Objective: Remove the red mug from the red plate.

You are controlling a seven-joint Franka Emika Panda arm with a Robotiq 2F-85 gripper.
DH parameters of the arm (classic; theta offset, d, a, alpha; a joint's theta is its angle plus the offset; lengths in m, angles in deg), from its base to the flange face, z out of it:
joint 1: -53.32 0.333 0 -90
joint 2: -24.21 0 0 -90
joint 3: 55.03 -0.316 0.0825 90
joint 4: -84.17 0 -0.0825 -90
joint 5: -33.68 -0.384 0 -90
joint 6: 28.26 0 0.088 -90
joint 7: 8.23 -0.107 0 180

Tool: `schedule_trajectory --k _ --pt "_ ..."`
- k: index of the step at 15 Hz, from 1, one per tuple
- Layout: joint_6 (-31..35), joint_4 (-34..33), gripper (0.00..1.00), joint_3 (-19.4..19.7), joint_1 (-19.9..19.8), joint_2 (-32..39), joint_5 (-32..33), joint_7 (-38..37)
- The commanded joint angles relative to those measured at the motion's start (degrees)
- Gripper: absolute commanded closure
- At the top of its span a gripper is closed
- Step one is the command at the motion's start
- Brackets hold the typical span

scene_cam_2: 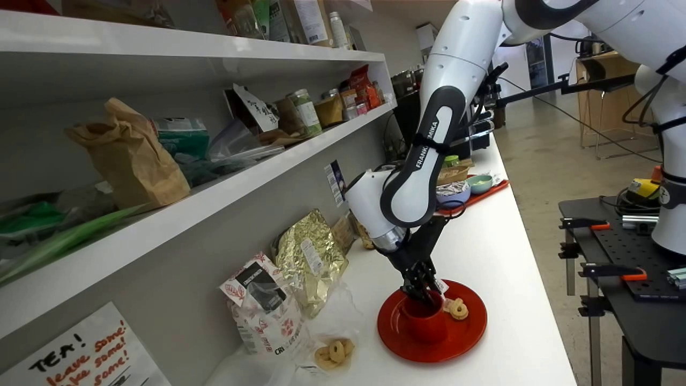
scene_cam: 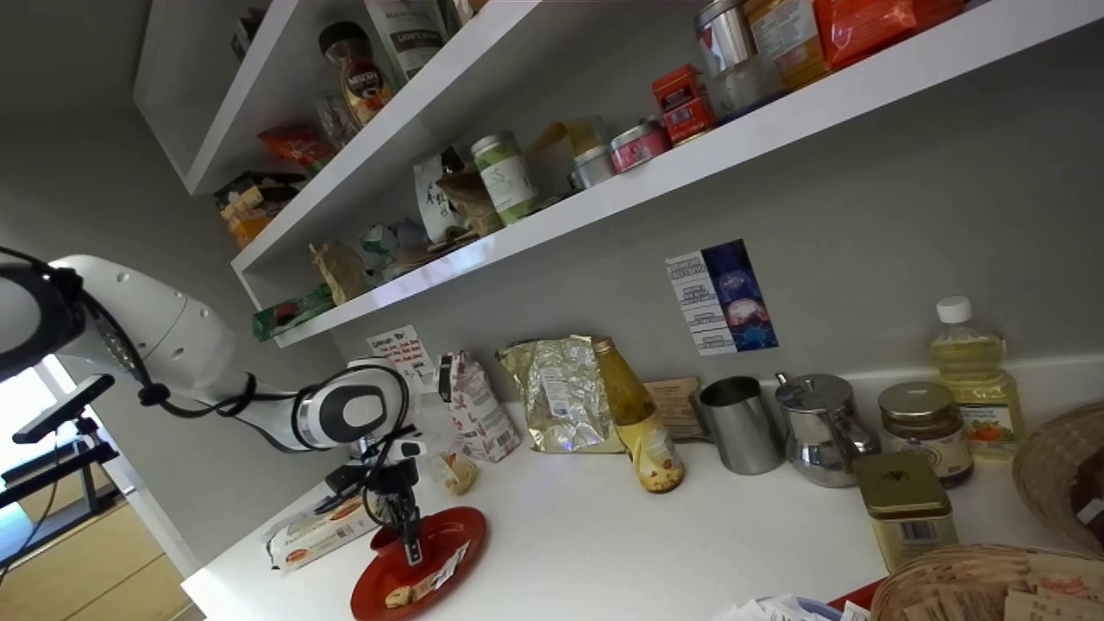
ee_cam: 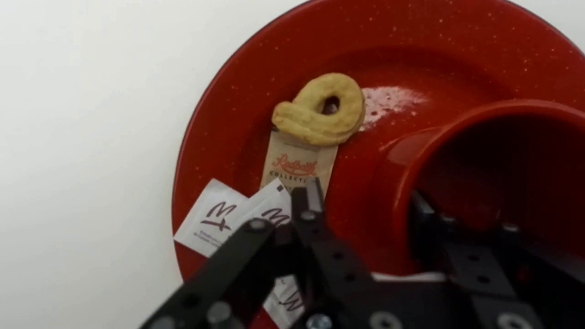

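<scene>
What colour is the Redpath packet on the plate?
The Redpath packet is light brown, clearest in the wrist view.

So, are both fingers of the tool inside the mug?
No: in the wrist view, one finger is inside the mug, the other finger outside it.

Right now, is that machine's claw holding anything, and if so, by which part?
Nothing is held. The claw stands open: one finger is inside the red mug, the other outside, with a gap between the outer finger and the mug's wall.

White glare on red plate (ee_cam: 394,101), shadowy mug (ee_cam: 496,169)
</scene>
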Motion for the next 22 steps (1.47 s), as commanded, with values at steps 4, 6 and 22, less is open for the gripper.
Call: schedule_trajectory --k 4,6,22 --pt "-2.06 -1.69 1.00 0.17 0.13 1.31 -2.96 2.31" --pt "-2.03 -1.47 0.99 0.05 -0.30 0.83 -3.63 2.91" --pt "2.88 13.26 0.98 6.89 -7.70 -18.19 -2.28 5.21"
